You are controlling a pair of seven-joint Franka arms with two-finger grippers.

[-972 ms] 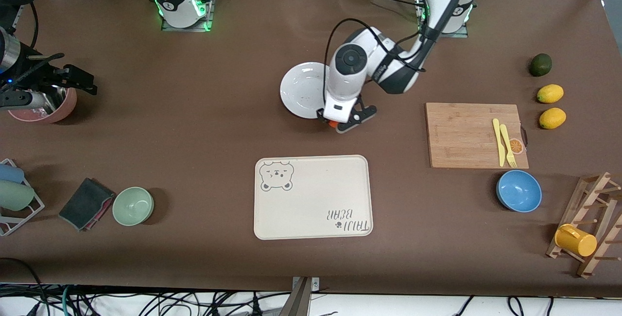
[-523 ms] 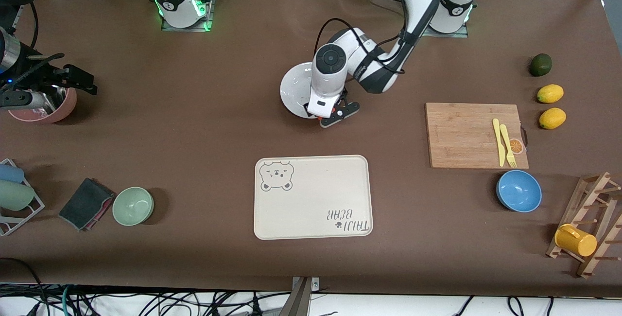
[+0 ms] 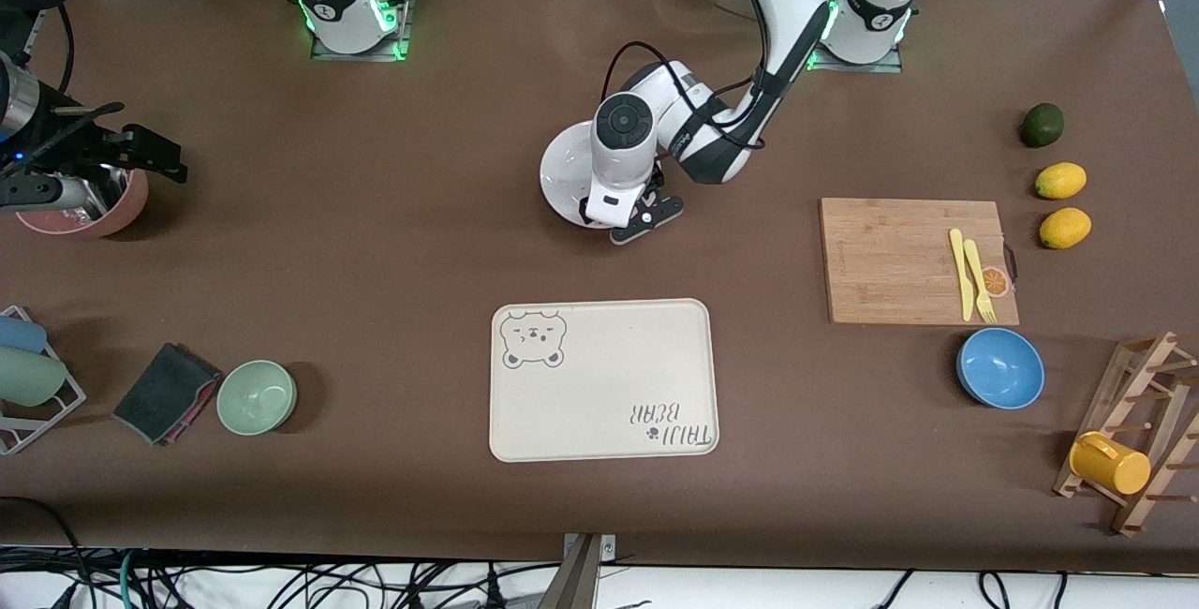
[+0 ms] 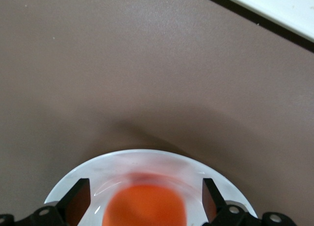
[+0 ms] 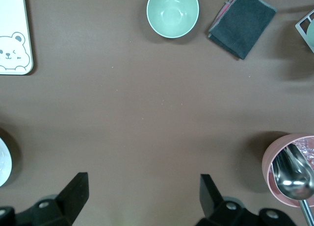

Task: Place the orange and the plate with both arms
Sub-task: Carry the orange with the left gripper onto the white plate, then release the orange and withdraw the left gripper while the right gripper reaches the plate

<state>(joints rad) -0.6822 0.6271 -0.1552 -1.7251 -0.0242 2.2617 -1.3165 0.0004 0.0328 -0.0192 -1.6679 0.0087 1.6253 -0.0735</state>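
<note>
The white plate [image 3: 565, 173] lies mid-table, farther from the front camera than the cream tray. My left gripper [image 3: 629, 214] hangs low over the plate's edge nearest the left arm's end. In the left wrist view the orange [image 4: 146, 209] sits on the plate [image 4: 147, 157] between the left gripper's [image 4: 146, 201] open fingers [image 4: 78, 199], with a gap on each side. The hand hides the orange in the front view. My right gripper [image 5: 142, 196] waits open and empty over bare table beside the pink bowl [image 5: 289, 169], at the right arm's end of the table [image 3: 140, 152].
The bear-printed tray [image 3: 599, 379] lies nearer the front camera than the plate. A cutting board [image 3: 913, 258] with yellow cutlery, a blue bowl [image 3: 1000, 367], two lemons [image 3: 1061, 181] and a dark green fruit [image 3: 1042, 125] sit toward the left arm's end. A green bowl [image 3: 257, 396] and dark cloth [image 3: 167, 393] sit toward the right arm's end.
The left gripper carried the orange from beside the plate to over it and then opened; the orange now rests on the plate. The right arm has not moved.
</note>
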